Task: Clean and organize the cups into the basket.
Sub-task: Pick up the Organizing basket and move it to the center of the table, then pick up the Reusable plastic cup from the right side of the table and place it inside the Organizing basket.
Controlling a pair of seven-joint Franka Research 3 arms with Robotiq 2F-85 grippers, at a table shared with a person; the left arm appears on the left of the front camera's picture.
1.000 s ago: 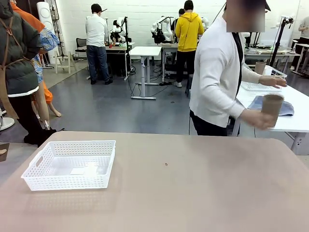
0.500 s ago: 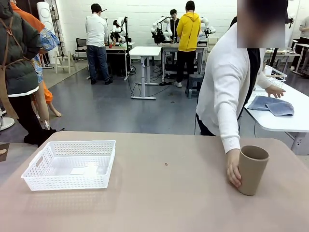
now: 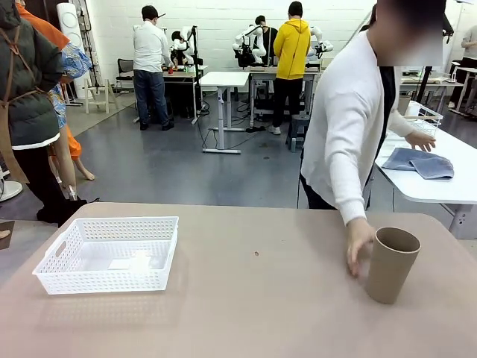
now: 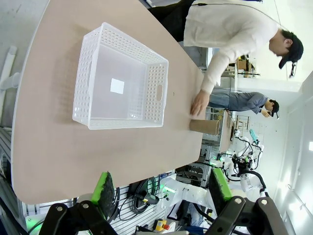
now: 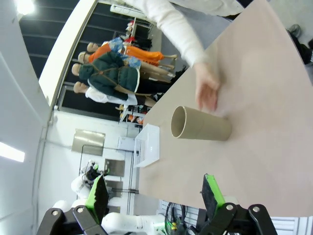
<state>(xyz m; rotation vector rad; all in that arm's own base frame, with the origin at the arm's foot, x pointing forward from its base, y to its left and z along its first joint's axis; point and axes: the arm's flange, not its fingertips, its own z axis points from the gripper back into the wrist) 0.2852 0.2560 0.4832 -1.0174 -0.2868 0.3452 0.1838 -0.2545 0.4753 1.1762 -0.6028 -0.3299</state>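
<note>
- While a second ago the person was bringing a brown cup (image 3: 391,265) over from the side, it now stands upright on the counter (image 3: 261,313), toward the robot's right end.
- The person's hand (image 3: 358,246), which was wrapped around the cup half a second ago, has loosened and sits just beside it. Whether a fingertip still touches the cup cannot be told.
- The white basket (image 3: 104,282) has not moved. It sits at the robot's left end, well apart from the cup, with nothing in it but a small white label (image 3: 119,264) on its floor.
- The left claw (image 4: 161,188) hangs open above the near edge of the counter, looking down on the basket, its jaws wide apart with nothing between them.
- The right claw (image 5: 154,191) is open too and grips nothing, with the cup in front of it.
- Judging from this, a first cup has been delivered and is about free to pick up. The right arm is the nearer one, and it will likely need to wait for the hand to clear before reaching in. No cup is in the basket yet.
</note>
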